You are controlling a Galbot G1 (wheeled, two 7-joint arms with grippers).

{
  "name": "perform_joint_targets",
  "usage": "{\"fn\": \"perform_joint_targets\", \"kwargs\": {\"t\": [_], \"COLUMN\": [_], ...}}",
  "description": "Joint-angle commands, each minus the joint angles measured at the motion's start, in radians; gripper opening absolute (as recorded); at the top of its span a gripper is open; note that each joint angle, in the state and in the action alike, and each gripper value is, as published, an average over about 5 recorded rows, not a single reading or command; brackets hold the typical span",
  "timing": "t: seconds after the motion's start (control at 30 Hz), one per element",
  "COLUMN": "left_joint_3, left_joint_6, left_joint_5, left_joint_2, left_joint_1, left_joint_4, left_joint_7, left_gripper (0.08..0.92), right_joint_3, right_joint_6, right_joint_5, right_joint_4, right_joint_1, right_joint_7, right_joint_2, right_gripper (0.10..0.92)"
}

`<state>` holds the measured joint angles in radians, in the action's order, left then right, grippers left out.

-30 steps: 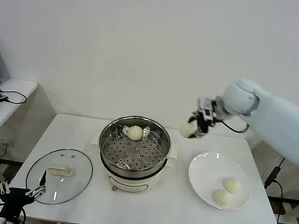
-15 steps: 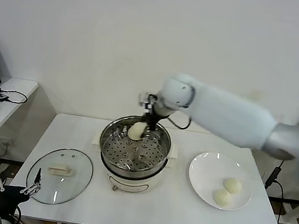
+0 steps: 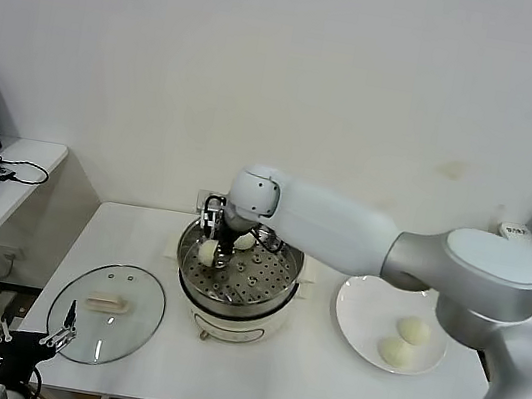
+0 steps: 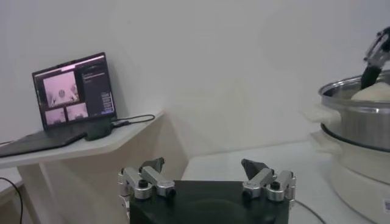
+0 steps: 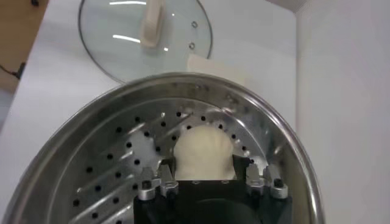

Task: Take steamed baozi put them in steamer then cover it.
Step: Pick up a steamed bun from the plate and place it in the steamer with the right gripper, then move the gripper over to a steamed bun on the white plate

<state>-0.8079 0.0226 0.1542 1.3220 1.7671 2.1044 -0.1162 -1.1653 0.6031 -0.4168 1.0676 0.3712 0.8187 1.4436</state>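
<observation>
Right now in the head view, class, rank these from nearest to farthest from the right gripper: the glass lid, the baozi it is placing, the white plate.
1. baozi: between the right gripper's fingers, inside the steamer.
2. glass lid: on the table, robot's left.
3. white plate: robot's right of the steamer, farthest.

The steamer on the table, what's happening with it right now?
The right gripper is down inside the steamer, setting a baozi on the perforated tray beside another one. Two more baozi wait on the white plate. The glass lid lies on the table, and the left gripper sits idle and open near it.
</observation>
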Motion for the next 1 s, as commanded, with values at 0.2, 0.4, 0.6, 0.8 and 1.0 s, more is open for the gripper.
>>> {"fn": "perform_joint_targets", "kwargs": {"t": [0.2, 0.4, 0.6, 0.8, 1.0], "left_joint_3": [-0.001, -0.001, 0.001, 0.020, 0.035], "left_joint_6": [0.001, 0.001, 0.001, 0.000, 0.000], "left_joint_5": [0.001, 0.003, 0.009, 0.000, -0.011], "left_joint_2": [-0.007, -0.017, -0.022, -0.025, -0.022], "left_joint_1": [-0.008, -0.016, -0.017, -0.020, -0.025], "left_joint_4": [-0.001, -0.003, -0.004, -0.015, -0.025], "left_joint_7": [0.000, 0.001, 0.003, 0.003, 0.003], "left_gripper": [0.823, 0.823, 0.823, 0.823, 0.823], "right_joint_3": [-0.014, -0.075, -0.124, 0.008, 0.206], "right_joint_6": [-0.111, -0.188, -0.272, -0.310, -0.339], "right_joint_5": [0.052, 0.051, 0.186, 0.316, 0.458], "right_joint_4": [0.118, 0.318, 0.508, 0.565, 0.555], "right_joint_1": [0.215, 0.360, 0.337, 0.116, -0.155], "right_joint_7": [0.207, 0.322, 0.389, 0.386, 0.369], "right_joint_2": [-0.155, -0.416, -0.726, -0.968, -1.051], "right_gripper": [0.815, 0.823, 0.823, 0.823, 0.823]}}
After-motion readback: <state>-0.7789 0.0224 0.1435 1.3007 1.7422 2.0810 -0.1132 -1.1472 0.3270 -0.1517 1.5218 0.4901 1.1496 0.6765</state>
